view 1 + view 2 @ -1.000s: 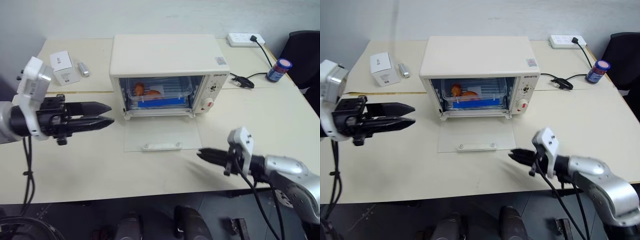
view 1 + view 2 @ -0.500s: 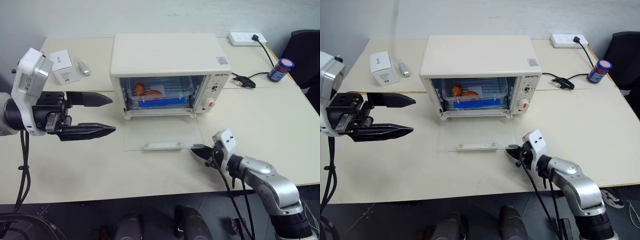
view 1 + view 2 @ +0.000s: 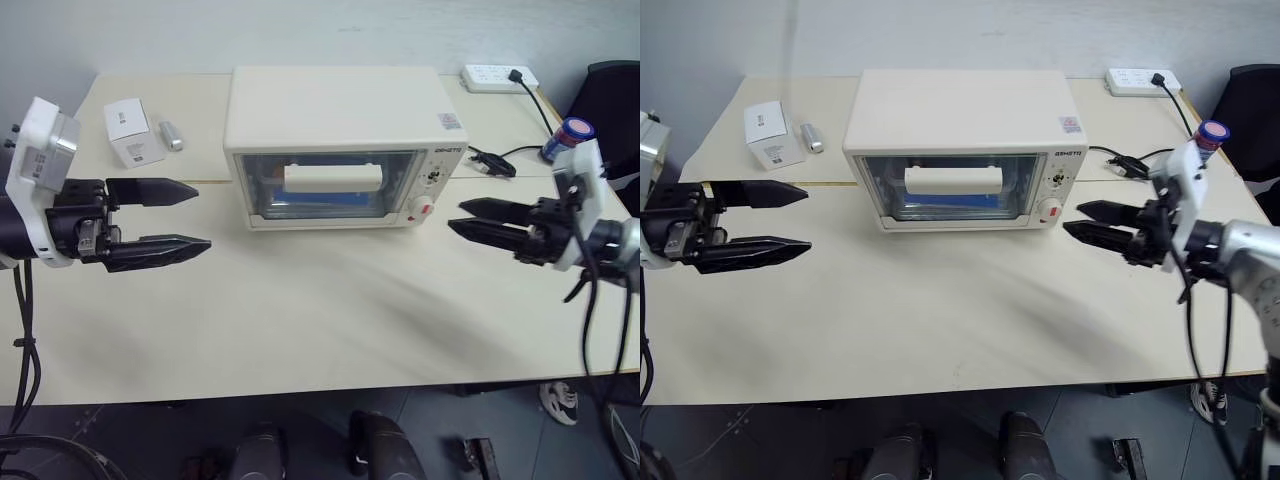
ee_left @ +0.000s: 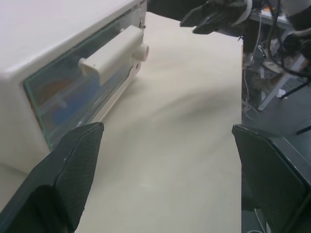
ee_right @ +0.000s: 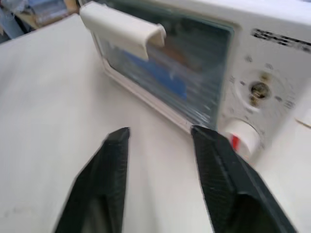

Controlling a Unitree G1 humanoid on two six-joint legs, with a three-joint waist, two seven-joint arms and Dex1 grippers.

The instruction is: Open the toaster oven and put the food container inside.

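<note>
The cream-white toaster oven [image 3: 335, 140] stands at the middle of the table with its glass door shut and the bar handle [image 3: 333, 178] up. Behind the glass the food container [image 5: 158, 74] shows dimly as a blue strip with orange pieces. My left gripper [image 3: 203, 215] hovers open and empty to the left of the oven, pointing at it. To the oven's right, near the red-marked knob [image 5: 240, 139], my right gripper [image 3: 455, 217] is open with nothing between its fingers [image 5: 107, 184]. It also appears in the left wrist view as the right gripper [image 4: 209, 18].
A small white cardboard box [image 3: 133, 132] and a silver cylinder [image 3: 168, 136] lie at the back left. A power strip [image 3: 499, 76], a black cable [image 3: 490, 162] and a blue jar [image 3: 563, 138] sit at the back right, beside a black chair [image 3: 612, 95].
The oven door, lying flat open on the table before, now stands shut. My right gripper rose from the door's front edge to the oven's right and opened. The left gripper opened wider.
</note>
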